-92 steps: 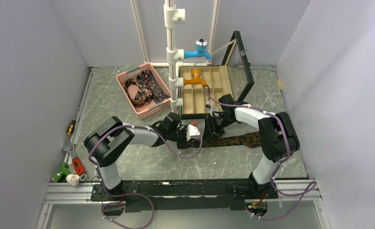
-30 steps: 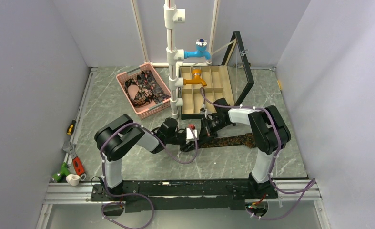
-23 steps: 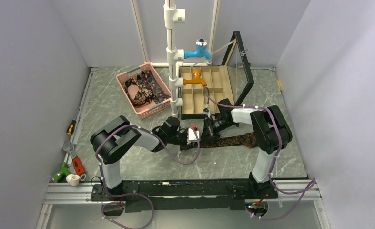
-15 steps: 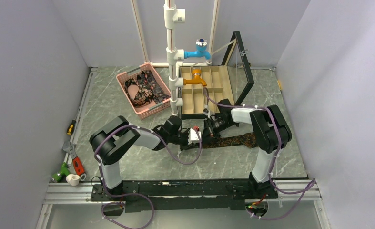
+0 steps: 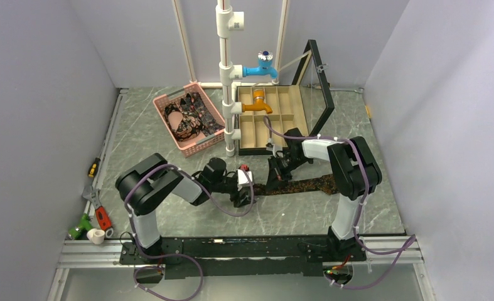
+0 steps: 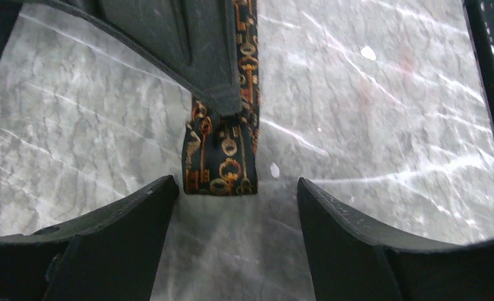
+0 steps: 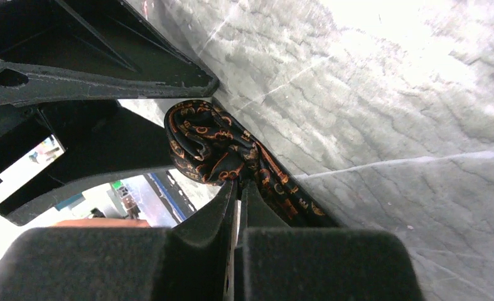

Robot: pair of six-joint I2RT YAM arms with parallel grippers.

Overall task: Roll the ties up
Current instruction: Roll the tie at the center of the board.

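One dark tie (image 5: 307, 185) with an orange-gold pattern lies flat on the marble table, running left to right. My right gripper (image 5: 274, 180) is shut on its narrow left part; in the right wrist view the jaws (image 7: 236, 183) pinch a bunched fold of the tie (image 7: 206, 141). My left gripper (image 5: 247, 193) is open and empty just left of the tie's end. In the left wrist view the gripper (image 6: 236, 188) has the square tie end (image 6: 222, 160) just ahead of it. The right gripper's dark finger (image 6: 194, 56) presses on the tie beyond.
A pink mesh basket (image 5: 169, 99) holding more ties (image 5: 191, 116) stands at the back left. A white pipe stand (image 5: 226, 75) with blue and orange taps stands beside an open wooden compartment box (image 5: 272, 119). Tools (image 5: 96, 213) lie at the left edge.
My left gripper has drawn back to the left, off the tie's end, and now stands open. The right gripper stays shut on the tie in nearly the same place.
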